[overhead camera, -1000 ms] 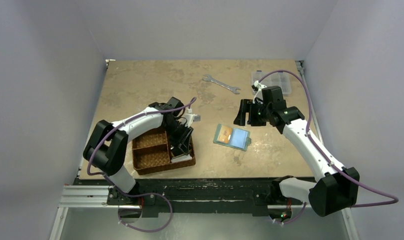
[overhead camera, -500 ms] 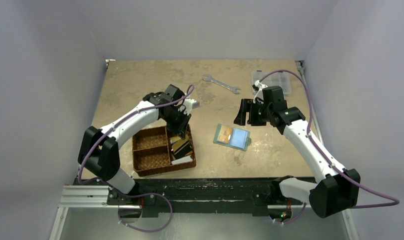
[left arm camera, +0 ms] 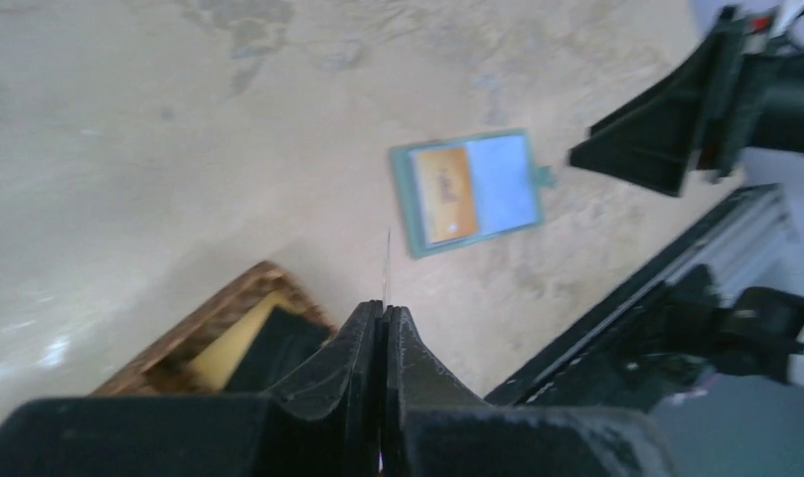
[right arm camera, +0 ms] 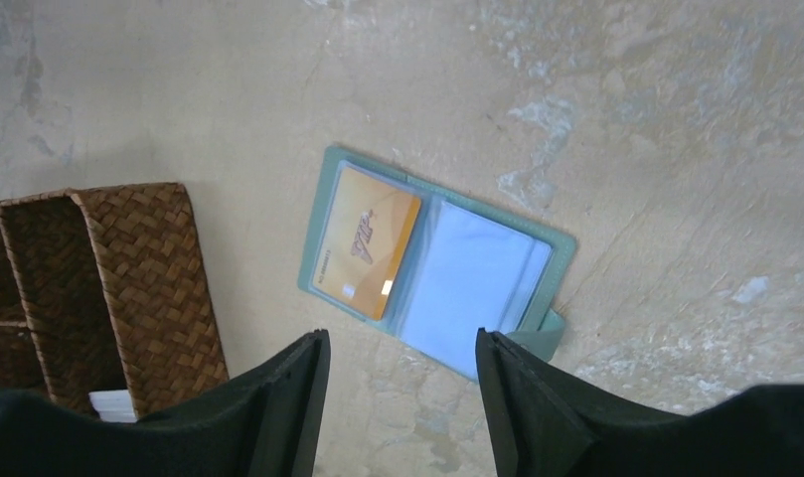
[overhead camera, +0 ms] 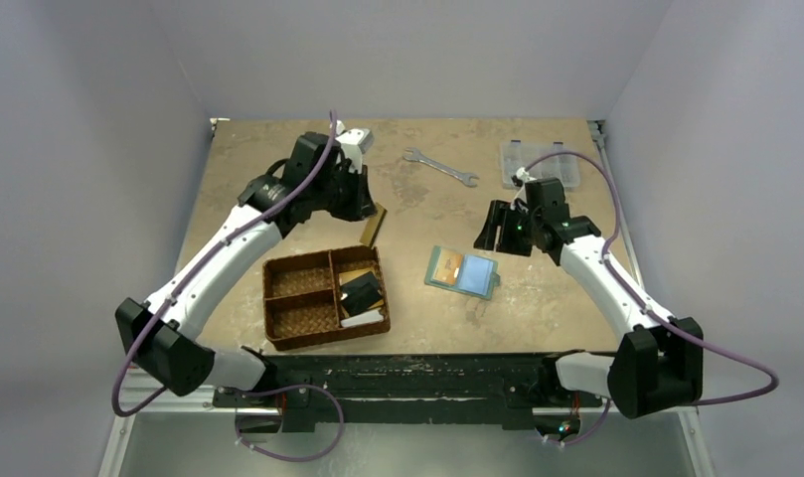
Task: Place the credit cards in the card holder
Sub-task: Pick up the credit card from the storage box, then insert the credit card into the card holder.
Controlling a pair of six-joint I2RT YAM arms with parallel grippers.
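We note left gripper [left arm camera: 383,316] lifted clear of basket [overhead camera: 278,336], pinching a seemingly gold credit card [overhead camera: 374,227] | right gripper [right arm camera: 402,373] spread above card holder [overhead camera: 462,271], at card's four o'clock | insertion next.

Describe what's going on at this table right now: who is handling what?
The left pincer is shut on a thin gold-brown plastic card, holding it edge-up above the table, beyond the brown woven three-compartment basket. A few more cards lie in the basket's right compartment. The flat grey-green card holder lies open on the table with an orange plastic card already in its left pocket. The right pincer hovers open over it, touching nothing.
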